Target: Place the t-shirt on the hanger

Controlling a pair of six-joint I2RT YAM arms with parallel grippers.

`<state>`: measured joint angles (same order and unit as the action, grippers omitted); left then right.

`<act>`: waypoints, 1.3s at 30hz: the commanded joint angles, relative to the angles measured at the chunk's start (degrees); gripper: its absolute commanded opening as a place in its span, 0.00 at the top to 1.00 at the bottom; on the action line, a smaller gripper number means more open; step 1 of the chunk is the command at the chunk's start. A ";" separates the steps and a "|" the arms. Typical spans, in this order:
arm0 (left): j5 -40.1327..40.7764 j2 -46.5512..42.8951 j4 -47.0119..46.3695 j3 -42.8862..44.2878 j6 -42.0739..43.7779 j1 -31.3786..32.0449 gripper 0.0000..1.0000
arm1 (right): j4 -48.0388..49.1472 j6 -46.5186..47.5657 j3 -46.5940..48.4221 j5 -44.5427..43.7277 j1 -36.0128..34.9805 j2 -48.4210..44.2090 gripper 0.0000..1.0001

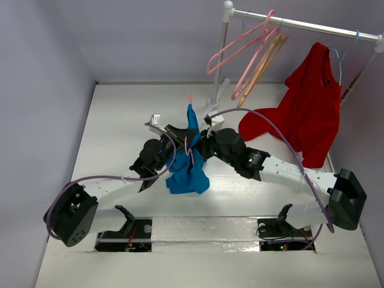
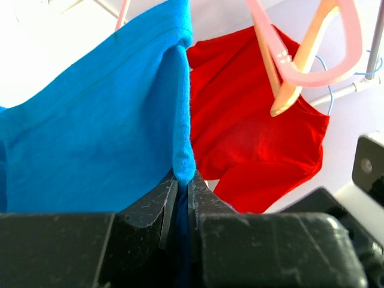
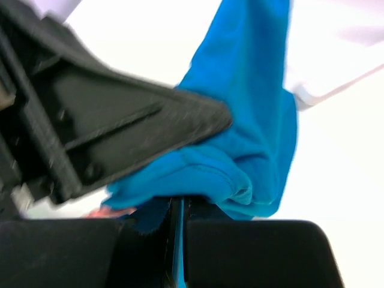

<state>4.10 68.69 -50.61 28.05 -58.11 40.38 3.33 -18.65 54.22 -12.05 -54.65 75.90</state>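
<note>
Both arms meet over the middle of the counter (image 1: 114, 120), with the blue t-shirt (image 1: 188, 170) bunched and hanging between them, rising to a peak at the top

Left claw (image 2: 182, 183): jaws pinched narrow on a folded edge of the t-shirt, the cloth standing straight up out of the gap

Right claw (image 3: 178, 209): also nearly closed, a sliver of blue cloth caught between its jaws and more of it draped over them

We see the pink hanger (image 1: 190, 98) only in part. One end of it pokes up just above the shirt's peak, and a short pink length shows against the cloth lower down. We cannot tell how far it sits inside the shirt

Behind, on the rack (image 1: 300, 25), hang spare pink hangers (image 1: 237, 51), a wooden hanger (image 1: 262, 67) and a red garment (image 1: 309, 114), all well apart from the t-shirt
</note>
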 commanded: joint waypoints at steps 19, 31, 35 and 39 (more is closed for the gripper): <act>-1.81 10.33 -14.17 -3.01 -7.64 -2.32 1.00 | -0.36 -7.98 -13.06 6.77 1.04 -12.43 0.30; -1.37 6.82 -8.54 -1.95 -5.18 -2.85 1.00 | 11.34 -2.18 -22.40 12.84 -1.16 -8.67 0.46; -3.83 6.55 -7.84 -1.69 -4.82 -2.85 1.00 | 10.12 0.54 -20.38 14.77 -1.16 -6.29 0.52; -7.26 7.34 -7.57 -1.33 -4.91 -3.37 1.00 | 9.94 2.65 -19.24 16.71 -1.68 -4.62 0.53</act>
<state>0.54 76.99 -57.19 25.74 -64.73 37.69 9.69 -19.22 32.10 2.09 -55.53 70.35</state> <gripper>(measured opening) 0.040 0.469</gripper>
